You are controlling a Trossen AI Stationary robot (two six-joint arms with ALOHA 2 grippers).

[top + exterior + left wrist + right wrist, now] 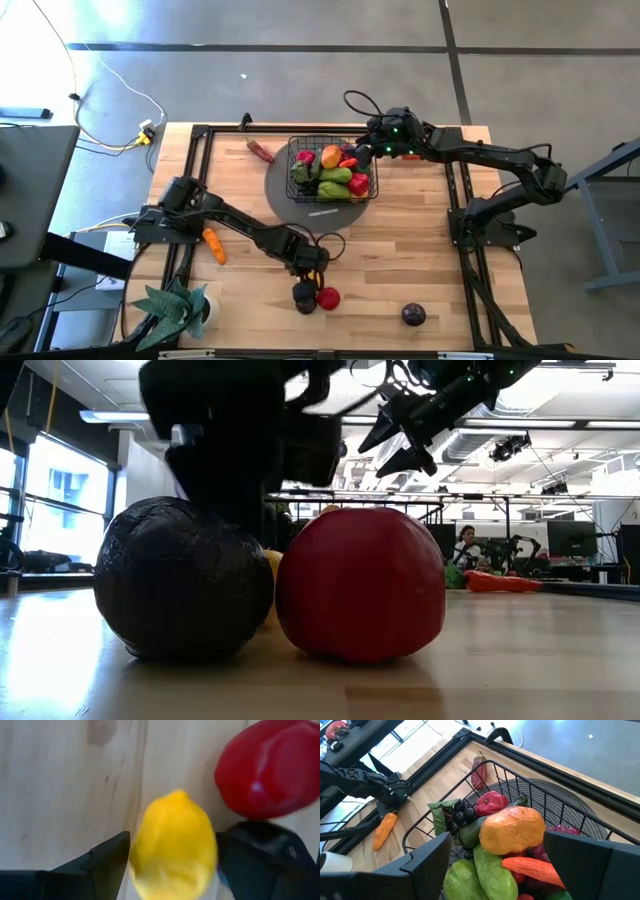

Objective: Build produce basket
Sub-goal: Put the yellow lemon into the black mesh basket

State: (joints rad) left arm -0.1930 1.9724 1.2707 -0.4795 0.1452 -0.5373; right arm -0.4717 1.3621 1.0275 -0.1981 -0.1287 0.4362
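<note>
High view — basket on the far middle, well filled; right gripper open over it, empty. Left gripper open astride a yellow lemon, unclamped. Still loose — red fruit, dark plums, orange pepper.

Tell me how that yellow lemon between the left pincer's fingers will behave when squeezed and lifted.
The lemon looks smooth and egg-shaped, so it may squirt out of the open left pincer unless gripped across its middle. If nudged, it would probably roll toward the red fruit close beside it. It looks like a toy, so probably light.
</note>
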